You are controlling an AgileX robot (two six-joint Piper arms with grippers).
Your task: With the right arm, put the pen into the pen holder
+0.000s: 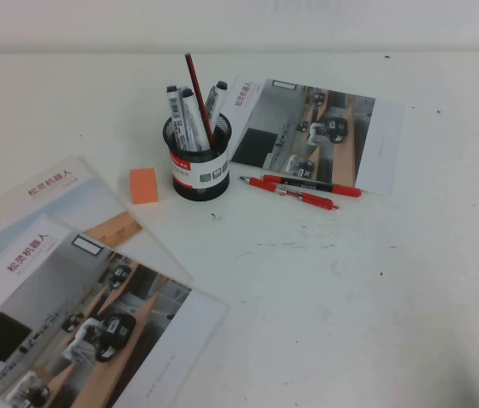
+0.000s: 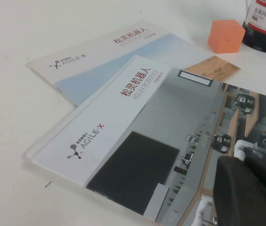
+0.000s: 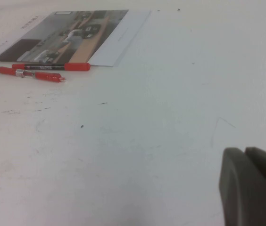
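A matte white desk [image 1: 367, 289] with faint scuffs meets a pale wall at its far edge. The pen [image 1: 289, 194], a slim glossy red click pen with a silvery tip, lies flat toward the far edge, just beside a second red pen with a black mid-section [image 1: 312, 185] and near a glossy brochure [image 1: 316, 132]. The pen holder [image 1: 198, 161], a round black wire-mesh cup with a white and red band, stands close by, holding markers. The right pincer [image 3: 244, 181] hovers low over bare desk, jaws pressed together, empty. The left pincer [image 2: 246, 188] hangs above stacked brochures [image 2: 123, 127]; its jaws are shut, empty
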